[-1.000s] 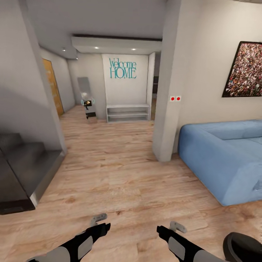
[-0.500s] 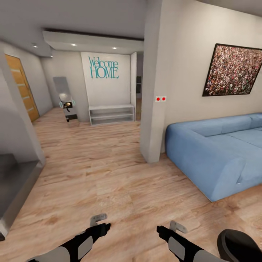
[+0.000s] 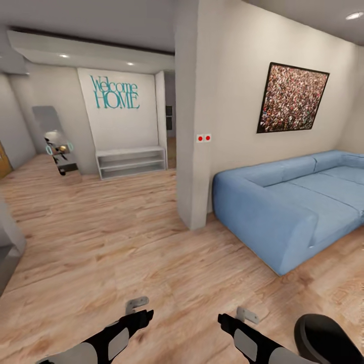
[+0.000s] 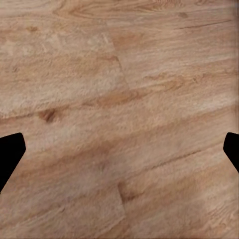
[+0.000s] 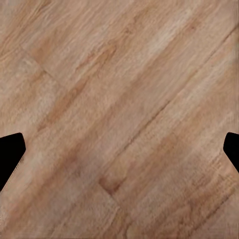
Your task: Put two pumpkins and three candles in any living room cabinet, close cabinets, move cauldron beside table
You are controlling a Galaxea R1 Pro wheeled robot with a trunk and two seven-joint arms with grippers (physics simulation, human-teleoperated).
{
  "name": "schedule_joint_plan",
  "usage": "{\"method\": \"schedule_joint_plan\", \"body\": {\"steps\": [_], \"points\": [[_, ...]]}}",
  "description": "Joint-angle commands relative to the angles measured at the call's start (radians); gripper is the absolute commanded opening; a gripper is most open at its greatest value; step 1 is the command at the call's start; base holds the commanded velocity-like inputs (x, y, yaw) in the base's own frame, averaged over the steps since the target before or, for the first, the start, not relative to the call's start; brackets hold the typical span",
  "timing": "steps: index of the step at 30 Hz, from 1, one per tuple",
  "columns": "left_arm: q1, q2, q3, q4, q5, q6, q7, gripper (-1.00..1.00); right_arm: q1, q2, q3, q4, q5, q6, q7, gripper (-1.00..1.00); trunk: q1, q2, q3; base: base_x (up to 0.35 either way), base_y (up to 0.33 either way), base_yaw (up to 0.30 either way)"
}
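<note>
While both arms hang low over the wooden floor [image 3: 151, 237], the left gripper [image 4: 119, 149] has its fingers [image 4: 10, 149] spread wide with nothing between them, bare planks showing across the gap in the left wrist view, and the right gripper [image 5: 119, 149] is the same, its dark fingertips [image 5: 10, 152] far apart at the edges of the right wrist view over slanting boards. In the head view the left gripper [image 3: 137, 309] and right gripper [image 3: 237, 317] point forward above the floor. Just beside the right arm, at the lower right corner, the cauldron [image 3: 328, 341] shows as a black rounded shape, cut off by the frame. Further out, a blue sofa [image 3: 288, 202] stands against the right wall beneath a speckled framed picture [image 3: 292, 100]. A white pillar [image 3: 194, 131] with two red dots stands left of the sofa, and beyond it a low white shelf [image 3: 132, 162] sits under teal "Welcome HOME" lettering [image 3: 115, 92].
</note>
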State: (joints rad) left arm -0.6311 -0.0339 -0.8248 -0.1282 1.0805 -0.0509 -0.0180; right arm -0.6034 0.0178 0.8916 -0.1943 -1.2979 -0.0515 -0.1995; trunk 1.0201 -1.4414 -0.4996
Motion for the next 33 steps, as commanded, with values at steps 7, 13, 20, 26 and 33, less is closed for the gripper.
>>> {"method": "schedule_joint_plan", "body": {"steps": [7, 13, 20, 26, 33], "points": [[0.0, 0.0, -0.008, 0.001, 0.01, -0.004, -0.002, 1.0, -0.001, -0.001, 0.009, -0.001, -0.011, -0.004, -0.005, 1.0, 0.0, 0.0, -0.001, 0.267, 0.16, -0.295], [0.0, 0.0, -0.009, 0.001, 0.01, -0.004, -0.002, 1.0, -0.001, -0.001, 0.009, -0.001, -0.011, -0.004, -0.005, 1.0, 0.0, 0.0, -0.001, 0.266, 0.136, -0.295], [-0.001, 0.0, -0.008, 0.001, 0.01, -0.004, -0.002, 1.0, -0.001, -0.001, 0.009, -0.001, -0.011, -0.004, -0.005, 1.0, 0.0, 0.0, -0.001, 0.262, 0.041, -0.295], [0.0, 0.0, -0.008, 0.002, 0.01, -0.004, -0.002, 1.0, -0.001, -0.001, 0.008, -0.001, -0.011, -0.004, -0.005, 1.0, 0.0, 0.0, -0.001, 0.168, 0.001, -0.295], [-0.001, 0.0, -0.008, 0.001, 0.01, -0.004, -0.002, 1.0, -0.001, -0.001, 0.008, -0.001, -0.011, -0.004, -0.005, 1.0, 0.0, 0.0, -0.001, 0.014, 0.0, -0.296]]}}
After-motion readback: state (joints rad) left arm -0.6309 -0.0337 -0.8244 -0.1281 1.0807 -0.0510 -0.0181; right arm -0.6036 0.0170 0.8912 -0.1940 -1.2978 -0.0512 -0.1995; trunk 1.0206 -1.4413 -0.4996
